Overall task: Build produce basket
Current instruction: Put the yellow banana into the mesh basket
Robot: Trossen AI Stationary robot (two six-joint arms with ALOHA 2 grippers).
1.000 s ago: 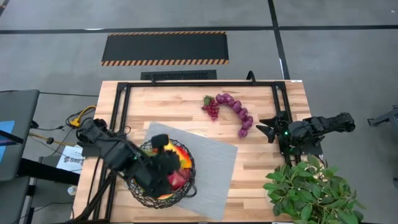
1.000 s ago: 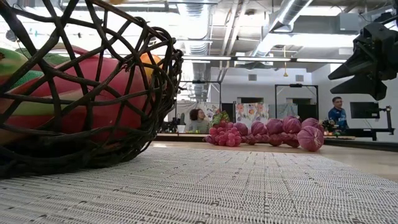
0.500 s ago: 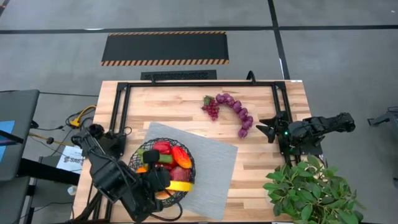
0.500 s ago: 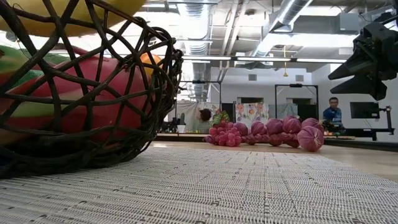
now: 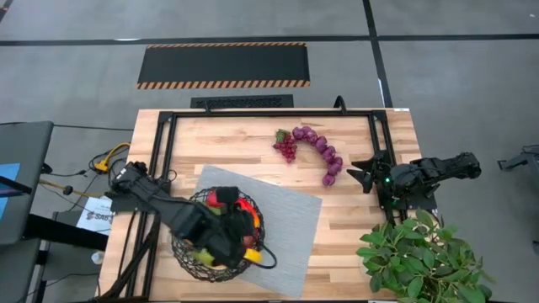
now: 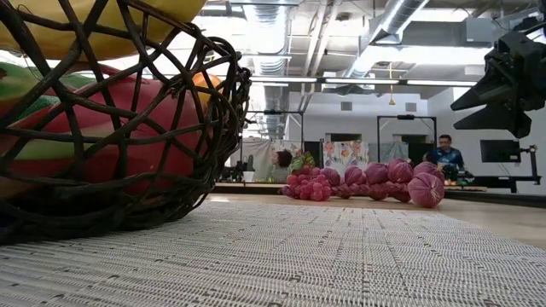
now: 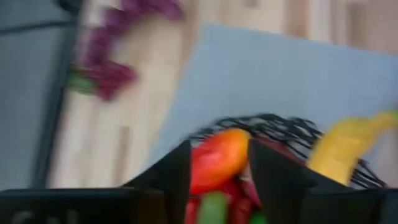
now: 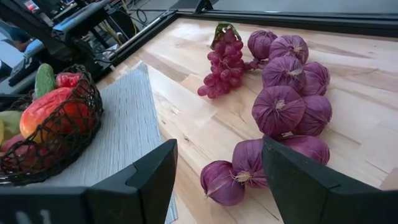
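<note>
The dark wire basket [image 5: 187, 259] sits on the grey mat [image 5: 290, 223], piled with produce: red and orange pieces, a green one, and a yellow banana [image 6: 85, 21] on top, reaching over the rim [image 7: 342, 146]. My left gripper [image 5: 234, 225] hovers open over the pile, with an orange-red fruit [image 7: 217, 158] showing between its fingers. A bunch of purple grapes [image 5: 286, 145] and a string of purple onions [image 5: 327, 156] lie on the bare wood at the far right. My right gripper [image 5: 360, 175] waits open near the right edge, pointing at the onions [image 8: 289, 93].
A black frame rail [image 5: 269, 112] runs along the far edge and down both sides. A leafy green plant [image 5: 421, 252] fills the near right corner. Bare wood lies between the mat and the onions. People [image 6: 444, 153] are in the room behind the table.
My left arm drew back from the basket toward the table's near left corner, then swung over the basket again. In the low view a yellow banana now lies on top of the pile, where a second ago almost none of it showed.
</note>
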